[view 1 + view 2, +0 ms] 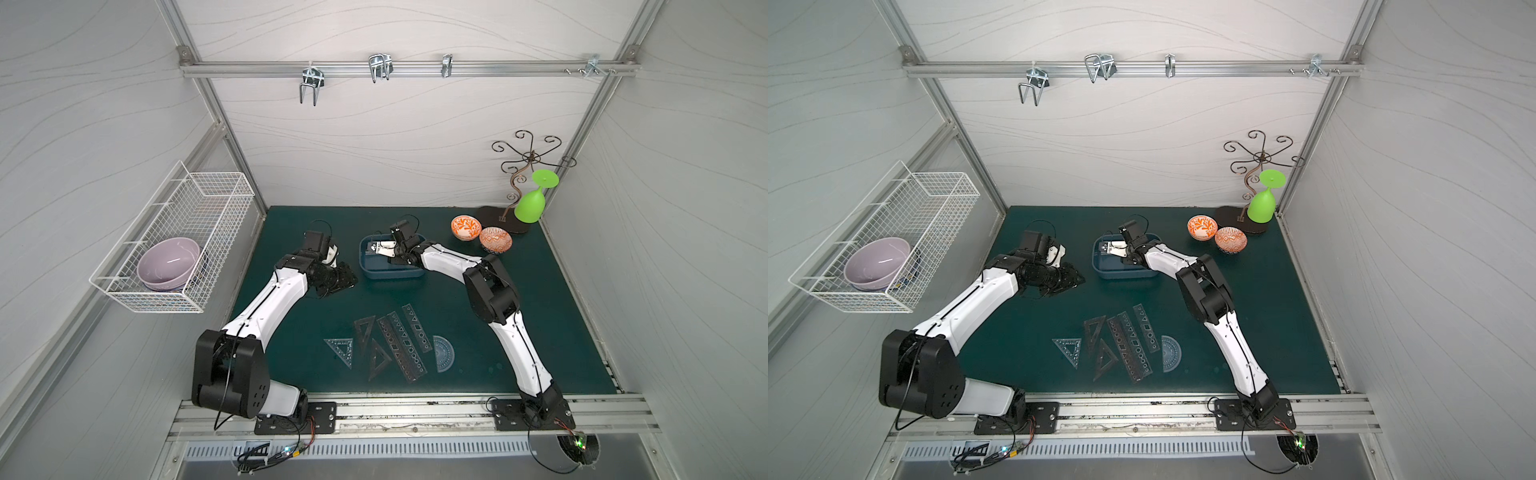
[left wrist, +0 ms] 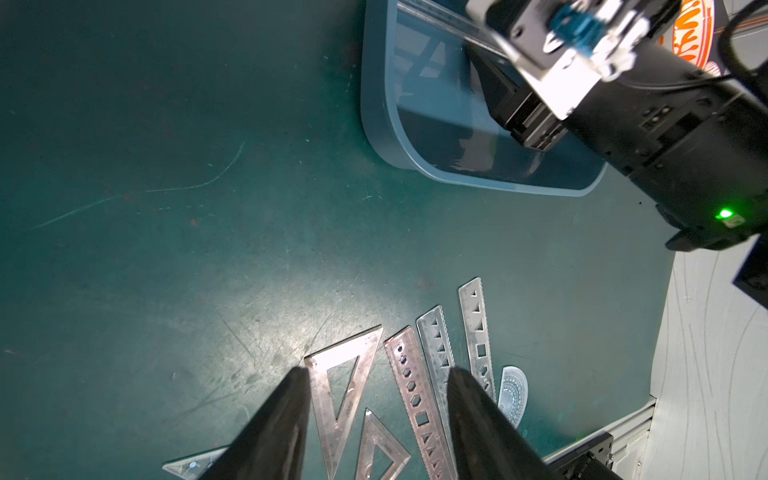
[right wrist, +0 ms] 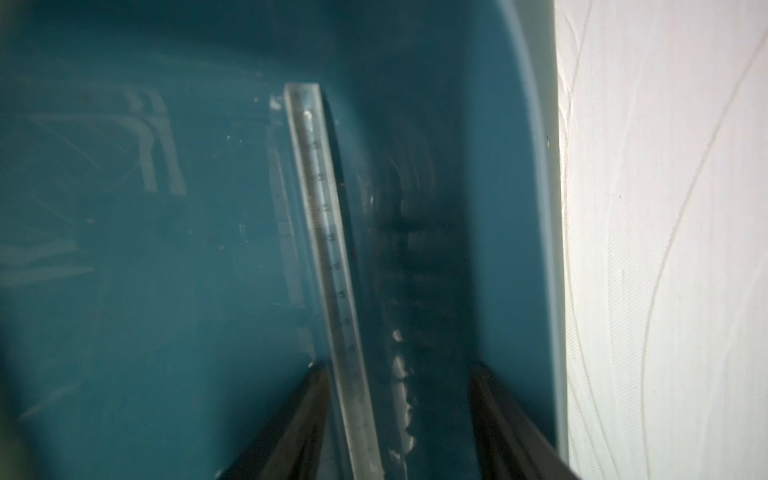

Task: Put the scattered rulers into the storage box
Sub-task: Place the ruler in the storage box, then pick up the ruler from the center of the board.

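The storage box (image 1: 390, 277) (image 1: 1125, 277) is a shallow dusty-blue tub at the mat's back middle. My right gripper (image 3: 399, 370) (image 1: 388, 253) reaches down inside it, jaws open. A thin clear straightedge (image 3: 328, 249) lies along the box floor beside one finger, not gripped. Near the front of the mat lie the other scattered rulers: a bluish triangle (image 1: 341, 349), two smoky triangles (image 1: 365, 330), long stencil strips (image 1: 401, 349) and a half-circle protractor (image 1: 443, 353). My left gripper (image 2: 378, 370) (image 1: 349, 280) hovers open and empty left of the box, facing those rulers.
Two orange patterned bowls (image 1: 466, 227) sit right of the box. Behind them a green cup (image 1: 532, 201) hangs from a curly metal stand (image 1: 525, 160) in the back right corner. On the left wall, a white wire basket (image 1: 208, 199) holds a purple bowl (image 1: 168, 262).
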Robot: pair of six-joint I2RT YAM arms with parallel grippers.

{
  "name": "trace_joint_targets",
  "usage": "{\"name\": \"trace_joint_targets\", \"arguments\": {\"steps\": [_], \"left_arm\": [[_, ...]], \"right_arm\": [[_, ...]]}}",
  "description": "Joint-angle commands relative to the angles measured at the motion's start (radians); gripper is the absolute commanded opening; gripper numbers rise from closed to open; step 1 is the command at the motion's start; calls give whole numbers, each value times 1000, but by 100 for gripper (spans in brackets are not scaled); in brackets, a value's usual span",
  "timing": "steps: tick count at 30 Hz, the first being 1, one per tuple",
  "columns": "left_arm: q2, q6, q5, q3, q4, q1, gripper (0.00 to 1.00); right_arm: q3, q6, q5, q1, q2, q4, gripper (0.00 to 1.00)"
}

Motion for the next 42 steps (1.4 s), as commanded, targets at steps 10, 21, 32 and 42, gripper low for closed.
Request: {"name": "trace_joint_targets", "arguments": {"steps": [10, 21, 32, 42], "left_arm": [[47, -54, 30, 1, 80, 3, 58], [201, -203, 89, 66, 174, -39, 60], [351, -213, 68, 225, 173, -49, 59], [452, -205, 37, 311, 168, -51, 59]], "right_arm": [[-211, 413, 90, 39, -411, -119, 68], [-601, 1108, -170, 34, -659, -132, 59], [-646, 1221, -255, -17, -592, -60, 47], [-647, 1231, -293, -65, -549, -35, 46]]}}
